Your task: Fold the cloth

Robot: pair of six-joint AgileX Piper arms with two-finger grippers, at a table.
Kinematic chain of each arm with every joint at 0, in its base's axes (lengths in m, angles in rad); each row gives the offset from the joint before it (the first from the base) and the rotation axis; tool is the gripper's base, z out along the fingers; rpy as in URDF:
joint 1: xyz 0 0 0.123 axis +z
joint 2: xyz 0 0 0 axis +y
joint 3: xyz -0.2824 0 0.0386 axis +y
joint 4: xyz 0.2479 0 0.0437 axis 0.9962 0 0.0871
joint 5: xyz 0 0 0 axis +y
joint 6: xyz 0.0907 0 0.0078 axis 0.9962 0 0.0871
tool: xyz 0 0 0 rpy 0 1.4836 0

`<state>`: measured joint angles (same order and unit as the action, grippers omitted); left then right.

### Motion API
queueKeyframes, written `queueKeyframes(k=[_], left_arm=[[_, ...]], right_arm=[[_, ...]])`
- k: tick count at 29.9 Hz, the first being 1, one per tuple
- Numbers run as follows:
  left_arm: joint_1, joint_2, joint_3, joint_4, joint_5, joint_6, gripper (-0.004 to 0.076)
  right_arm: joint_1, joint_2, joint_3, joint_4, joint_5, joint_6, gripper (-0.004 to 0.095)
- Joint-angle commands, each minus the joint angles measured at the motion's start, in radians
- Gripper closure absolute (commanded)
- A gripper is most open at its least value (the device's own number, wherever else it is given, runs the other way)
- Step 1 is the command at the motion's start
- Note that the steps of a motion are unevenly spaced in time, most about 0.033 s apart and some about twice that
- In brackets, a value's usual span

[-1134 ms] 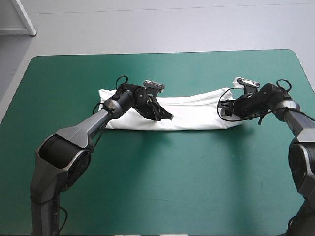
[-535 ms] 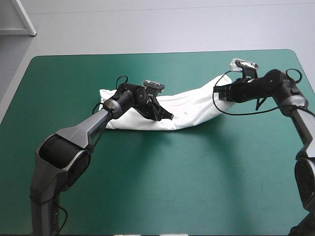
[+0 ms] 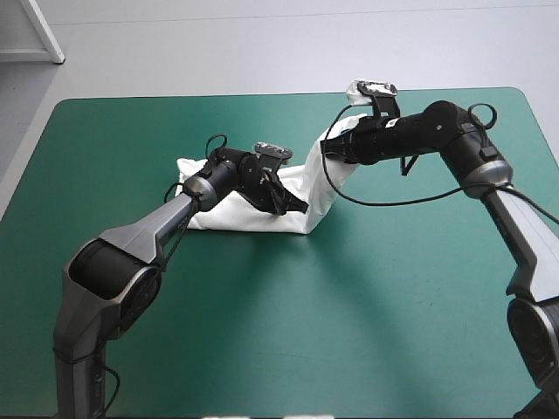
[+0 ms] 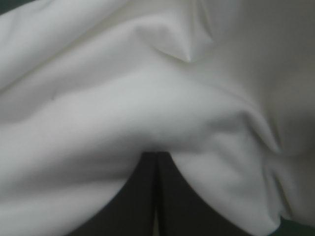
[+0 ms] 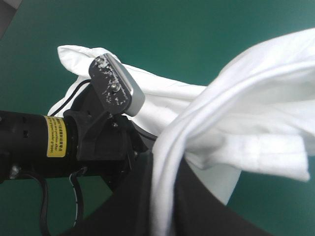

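Teal-green table cover is crossed at centre frame by the white T-shirt. Its right end is held raised, pinched in the right pincer. The left pincer, fingers pressed together, is set on its middle.

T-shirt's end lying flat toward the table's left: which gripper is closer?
Left. The left gripper, shut, rests on the T-shirt's middle, beside the flat end. The right gripper holds the opposite end lifted above the table, farther away.
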<state>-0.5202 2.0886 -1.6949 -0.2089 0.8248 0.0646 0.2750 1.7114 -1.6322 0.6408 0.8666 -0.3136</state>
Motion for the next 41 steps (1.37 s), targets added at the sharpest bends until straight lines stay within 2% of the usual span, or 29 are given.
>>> queueKeyframes(k=[1, 6, 10, 16, 21, 29, 35, 37, 38, 40, 41], left_arm=[[-0.015, -0.031, -0.013, -0.031, 0.018, -0.011, 0.0734], [-0.002, -0.132, -0.013, 0.041, 0.014, -0.011, 0.0734], [0.022, -0.294, -0.013, 0.089, 0.051, -0.013, 0.0734], [0.027, -0.475, -0.013, 0.248, 0.274, -0.008, 0.0734], [0.027, -0.564, -0.007, 0.358, 0.455, -0.041, 0.0734], [0.027, -0.739, 0.152, 0.473, 0.463, -0.097, 0.0734], [0.143, -0.894, 0.339, 0.473, 0.463, -0.112, 0.0733], [0.207, -0.942, 0.391, 0.471, 0.458, -0.096, 0.0733], [0.243, -0.966, 0.413, 0.469, 0.453, -0.082, 0.0733], [0.302, -1.000, 0.442, 0.462, 0.448, -0.056, 0.0733], [0.329, -1.015, 0.450, 0.457, 0.445, -0.041, 0.0733]], right_arm=[[0.024, -0.054, -0.036, 0.037, -0.061, -0.001, 0.0920], [0.028, -0.054, -0.036, 0.031, -0.089, -0.032, 0.0920], [0.028, -0.052, -0.064, 0.038, -0.094, -0.043, 0.0920], [0.039, -0.043, -0.143, 0.050, -0.080, -0.043, 0.0920], [0.134, 0.024, -0.242, 0.072, -0.060, -0.051, 0.0920], [0.325, 0.255, -0.482, 0.068, -0.001, -0.051, 0.0920], [0.376, 0.402, -0.626, 0.076, 0.045, -0.045, 0.0917], [0.380, 0.433, -0.654, 0.082, 0.062, -0.045, 0.0868], [0.380, 0.442, -0.663, 0.082, 0.072, -0.045, 0.0809], [0.380, 0.451, -0.673, 0.067, 0.083, -0.046, 0.0631], [0.380, 0.451, -0.673, 0.060, 0.079, -0.042, 0.0475]])
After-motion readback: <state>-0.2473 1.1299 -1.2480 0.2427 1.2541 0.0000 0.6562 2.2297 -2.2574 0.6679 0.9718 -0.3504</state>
